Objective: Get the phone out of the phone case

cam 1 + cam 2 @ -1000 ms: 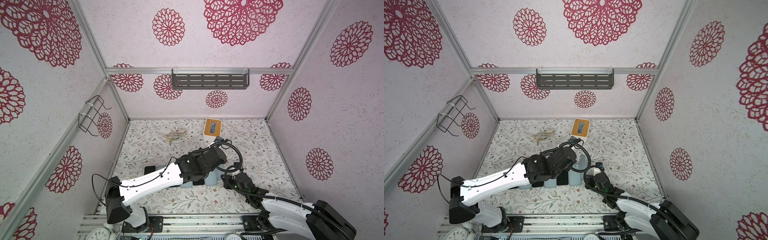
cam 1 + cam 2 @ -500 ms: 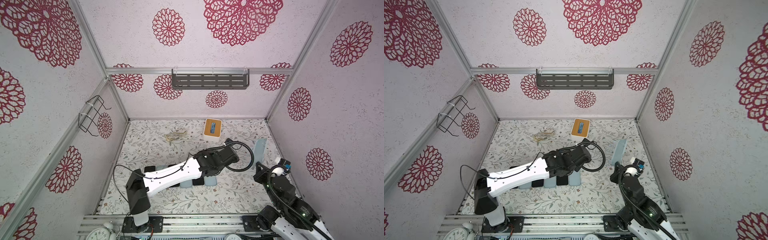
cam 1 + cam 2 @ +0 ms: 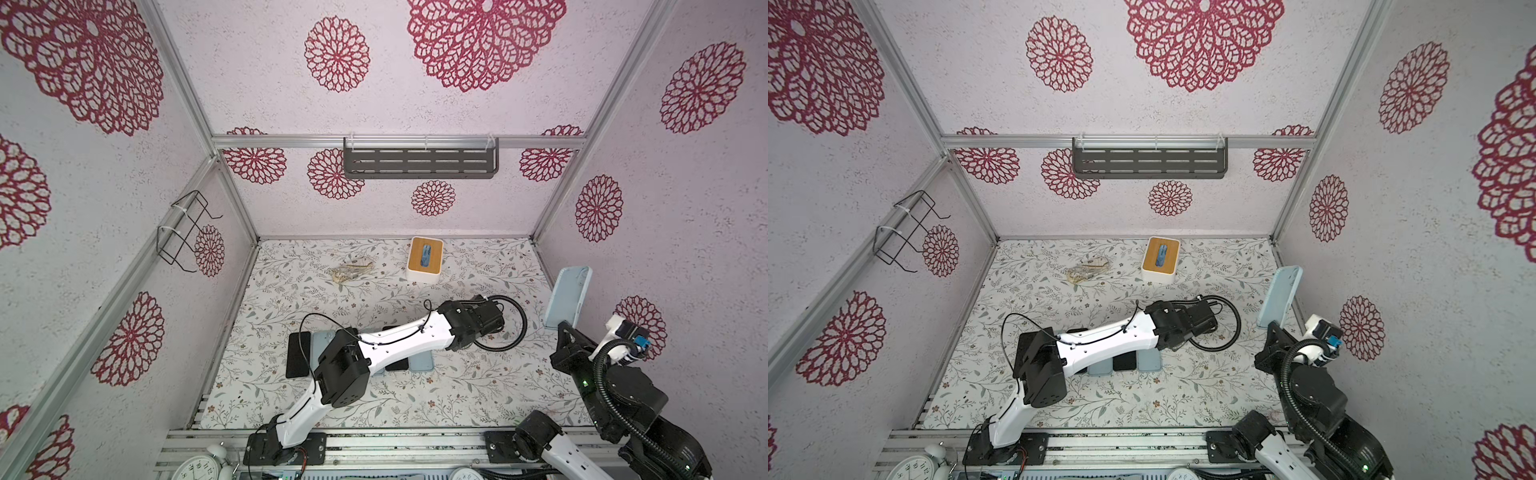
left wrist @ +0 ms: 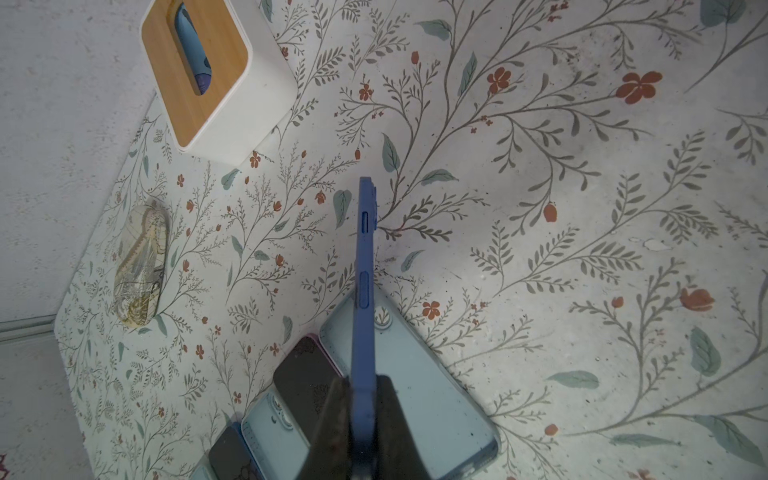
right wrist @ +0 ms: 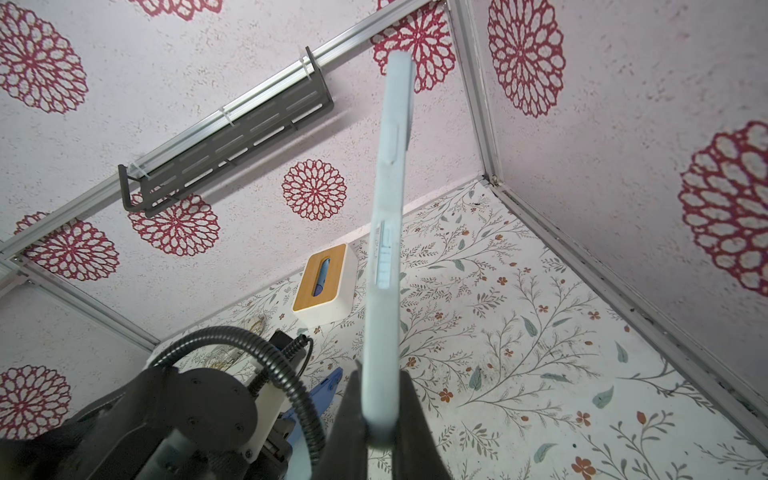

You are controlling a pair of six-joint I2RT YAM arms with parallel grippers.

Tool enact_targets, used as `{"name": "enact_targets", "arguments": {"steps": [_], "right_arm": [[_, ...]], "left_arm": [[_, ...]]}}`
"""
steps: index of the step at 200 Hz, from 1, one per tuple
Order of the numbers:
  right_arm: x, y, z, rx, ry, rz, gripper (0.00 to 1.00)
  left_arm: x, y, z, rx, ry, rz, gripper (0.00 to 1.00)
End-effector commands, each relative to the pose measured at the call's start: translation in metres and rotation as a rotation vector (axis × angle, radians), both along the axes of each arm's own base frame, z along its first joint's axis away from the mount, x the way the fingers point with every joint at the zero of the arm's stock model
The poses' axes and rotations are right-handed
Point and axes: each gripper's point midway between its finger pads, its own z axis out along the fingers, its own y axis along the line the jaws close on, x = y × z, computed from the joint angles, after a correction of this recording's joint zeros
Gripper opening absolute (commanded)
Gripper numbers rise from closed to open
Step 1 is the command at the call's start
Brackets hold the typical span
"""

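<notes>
1. The left gripper [image 4: 363,415] clamps a dark-blue phone [image 4: 364,257] by one end. Its long axis runs straight out from the jaws, above the table [image 4: 540,291].
2. The right gripper [image 5: 378,415] pinches the lower end of the light-blue phone case [image 3: 567,297], which stands upright beside the right wall [image 3: 665,249].
3. Phone and case sit well apart, so extraction looks done. The left arm is nearer the table's middle.

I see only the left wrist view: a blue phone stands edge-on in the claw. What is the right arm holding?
Observer: The right claw is shut on a light blue case, gripped at its lower end.
Operator: Where is it, relative to my arm?
Observer: In both top views it stands upright by the right wall, apart from the left claw and its blue phone, with floral table between them.
</notes>
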Motion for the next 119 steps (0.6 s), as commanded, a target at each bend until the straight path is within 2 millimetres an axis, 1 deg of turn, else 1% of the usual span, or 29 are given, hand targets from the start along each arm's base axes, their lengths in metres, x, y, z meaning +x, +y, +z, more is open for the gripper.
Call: {"name": "enact_targets", "arguments": {"steps": [1, 15, 38, 60, 74, 100, 119], "right_arm": [[0.003, 0.004, -0.005, -0.039, 0.016, 0.017, 0.00], [0.005, 0.007, -0.009, -0.041, 0.022, 0.025, 0.00], [0.006, 0.007, -0.012, -0.048, 0.025, 0.022, 0.00], [0.003, 0.002, -0.007, -0.050, 0.007, 0.006, 0.00], [0.002, -0.001, -0.003, -0.057, 0.003, -0.002, 0.00], [0.002, 0.000, 0.001, -0.070, 0.010, 0.003, 0.00], [0.001, -0.001, 0.004, -0.067, 0.002, 0.002, 0.00]], "left_arm": [[0.000, 0.000, 0.008, 0.057, -0.036, -0.020, 0.08], [-0.001, -0.003, 0.003, 0.079, -0.034, -0.029, 0.08], [-0.006, -0.001, -0.005, 0.146, -0.038, -0.035, 0.08], [-0.016, -0.006, -0.013, 0.183, -0.032, -0.057, 0.09], [-0.020, -0.009, -0.022, 0.208, -0.023, -0.066, 0.09], [-0.026, -0.014, -0.034, 0.227, -0.009, -0.081, 0.11], [-0.034, -0.018, -0.042, 0.234, 0.006, -0.093, 0.12]]}}
